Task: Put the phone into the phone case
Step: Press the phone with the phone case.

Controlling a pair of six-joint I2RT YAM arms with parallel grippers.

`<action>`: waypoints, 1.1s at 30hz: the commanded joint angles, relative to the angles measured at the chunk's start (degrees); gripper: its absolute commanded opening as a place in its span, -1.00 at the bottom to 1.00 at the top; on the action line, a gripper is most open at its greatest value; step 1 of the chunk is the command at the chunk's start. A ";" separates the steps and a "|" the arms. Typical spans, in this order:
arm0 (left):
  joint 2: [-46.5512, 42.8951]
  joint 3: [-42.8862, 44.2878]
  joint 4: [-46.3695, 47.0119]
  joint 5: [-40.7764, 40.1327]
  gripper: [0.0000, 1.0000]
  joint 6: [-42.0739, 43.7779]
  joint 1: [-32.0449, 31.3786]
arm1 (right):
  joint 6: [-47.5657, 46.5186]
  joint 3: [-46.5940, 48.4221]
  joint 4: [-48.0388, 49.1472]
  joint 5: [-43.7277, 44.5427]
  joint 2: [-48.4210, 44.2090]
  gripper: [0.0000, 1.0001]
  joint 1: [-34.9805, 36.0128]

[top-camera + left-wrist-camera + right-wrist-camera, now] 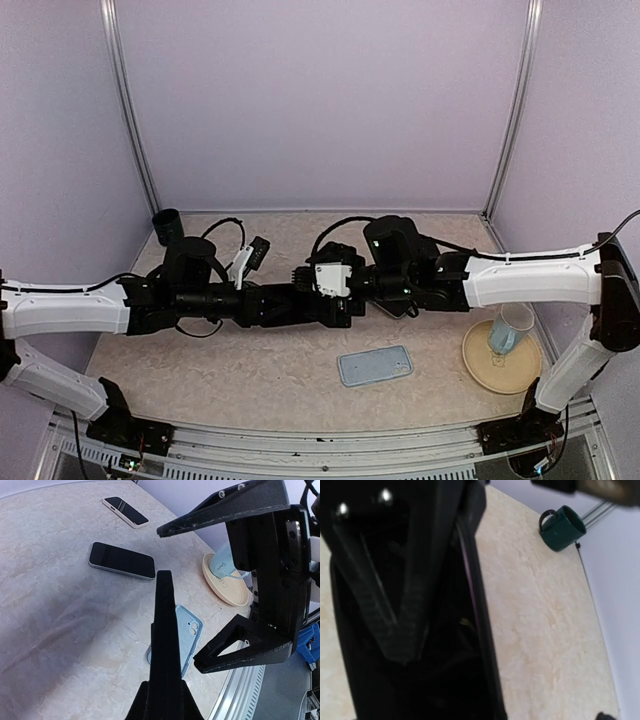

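From above, the left arm (pixel 70 305) and right arm (pixel 530 275) meet mid-table. The blue case (pixel 375 365) lies flat in front of them, left of a plate (pixel 475 372) bearing a cup (pixel 510 328).

Left wrist: a black phone (pixel 121 560) and a white-edged phone (pixel 125 511) lie on the table beyond the case. The right gripper (pixel 178 600) gapes wide. The left gripper (pixel 164 595) shows as one dark bar, so I cannot tell how its jaws stand.

Right wrist: a dark blur fills most of the view, with a green mug (pixel 562 527) beyond it.

Blurred black hardware (pixel 410 605) fills the left; a dark green mug (pixel 562 528) stands at the beige worktop's (pixel 545 630) edge by the wall (pixel 620 580)
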 commanded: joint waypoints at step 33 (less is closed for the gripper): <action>0.48 2.95 6.51 2.68 -1.00 -4.21 2.81 | -3.05 1.37 4.90 13.22 7.73 0.99 5.18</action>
